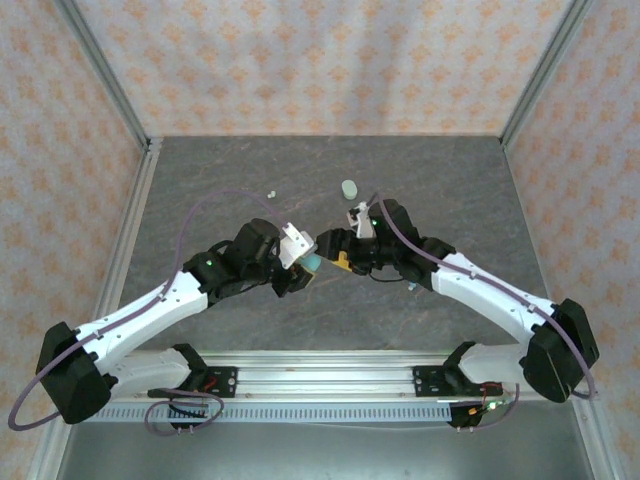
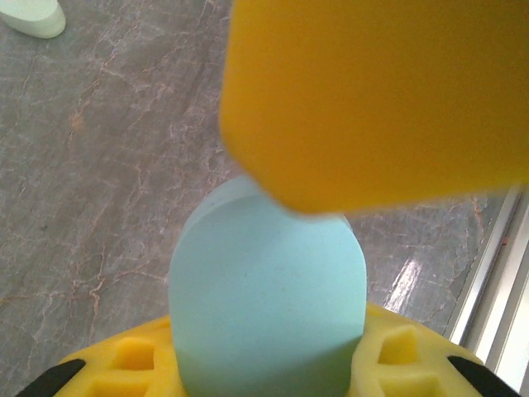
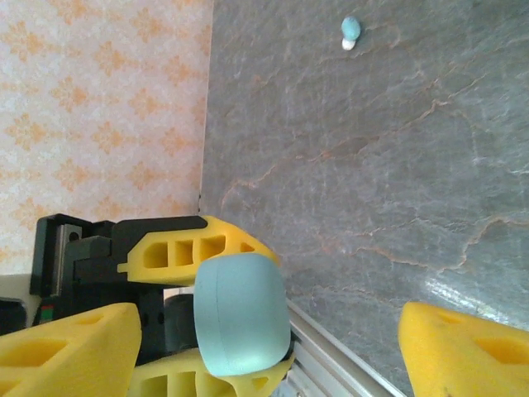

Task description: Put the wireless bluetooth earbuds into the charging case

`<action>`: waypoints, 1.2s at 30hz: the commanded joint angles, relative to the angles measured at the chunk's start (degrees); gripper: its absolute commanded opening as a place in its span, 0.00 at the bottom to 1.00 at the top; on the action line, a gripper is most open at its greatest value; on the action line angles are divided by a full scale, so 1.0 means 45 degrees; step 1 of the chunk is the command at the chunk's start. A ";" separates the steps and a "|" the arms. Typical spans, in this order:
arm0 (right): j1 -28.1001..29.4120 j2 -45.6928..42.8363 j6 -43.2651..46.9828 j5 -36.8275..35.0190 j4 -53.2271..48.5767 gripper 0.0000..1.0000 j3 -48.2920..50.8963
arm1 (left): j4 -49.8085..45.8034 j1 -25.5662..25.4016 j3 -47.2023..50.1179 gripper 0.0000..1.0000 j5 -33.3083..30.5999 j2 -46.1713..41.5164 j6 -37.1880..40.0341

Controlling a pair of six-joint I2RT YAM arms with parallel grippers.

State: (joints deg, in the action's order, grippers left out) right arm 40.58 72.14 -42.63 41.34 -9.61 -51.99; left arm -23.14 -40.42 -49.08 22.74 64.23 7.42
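A pale blue oval charging case (image 1: 312, 262) is held above the table with my left gripper (image 1: 306, 262) shut on it. In the left wrist view the case (image 2: 266, 289) stands up between my yellow fingers (image 2: 124, 364), the left gripper (image 2: 264, 368) closed round its base. My right gripper (image 1: 336, 254) faces it, open, and one of its fingers (image 2: 372, 99) hangs blurred just over the case top. In the right wrist view the case (image 3: 241, 314) sits between my right gripper's (image 3: 269, 322) spread fingers, apart from both. A pale blue earbud (image 3: 350, 30) lies on the table beyond.
A whitish-green case (image 1: 349, 188) lies at the back middle of the dark stone table (image 1: 470, 190), and shows again as the green case (image 2: 31, 16). A tiny pale earbud (image 1: 271, 192) lies left of it. Patterned walls enclose three sides; a metal rail (image 1: 330, 365) runs along the near edge.
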 commanded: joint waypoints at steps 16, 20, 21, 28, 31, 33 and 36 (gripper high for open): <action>0.0416 0.0770 -0.1463 0.0144 0.2663 0.16 0.0364 | 0.0413 -0.0038 -0.0272 0.24 0.0548 -0.0263 0.0282; 0.0416 0.0724 -0.2456 -0.0274 0.3787 0.08 0.0810 | 0.0727 -0.0040 0.0011 0.34 0.0100 -0.0495 0.0169; 0.0416 0.0705 -0.2670 -0.0469 0.4134 0.06 0.0964 | 0.0829 -0.0035 0.0080 0.38 -0.0137 -0.0588 0.0023; 0.0282 0.1342 -0.4094 -0.1047 0.5472 0.01 0.1017 | 0.1414 0.0089 0.0462 0.68 -0.1489 -0.1071 -0.0940; 0.0052 0.1762 -0.4774 -0.1312 0.5236 0.00 0.0889 | 0.1645 0.0154 0.0686 0.78 -0.2427 -0.1422 -0.1615; -0.0116 0.1953 -0.5210 -0.1499 0.5229 0.00 0.0869 | 0.1888 0.0155 0.0916 0.83 -0.2732 -0.1658 -0.1947; -0.0339 0.2256 -0.5407 -0.1551 0.5219 0.00 0.0635 | 0.2209 0.0150 0.1143 0.86 -0.3571 -0.1960 -0.2938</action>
State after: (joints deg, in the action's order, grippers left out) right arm 39.77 81.69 -63.92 36.32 11.64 -47.20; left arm -16.43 -40.03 -45.01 12.21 56.82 -0.73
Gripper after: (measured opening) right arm 0.214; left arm 0.855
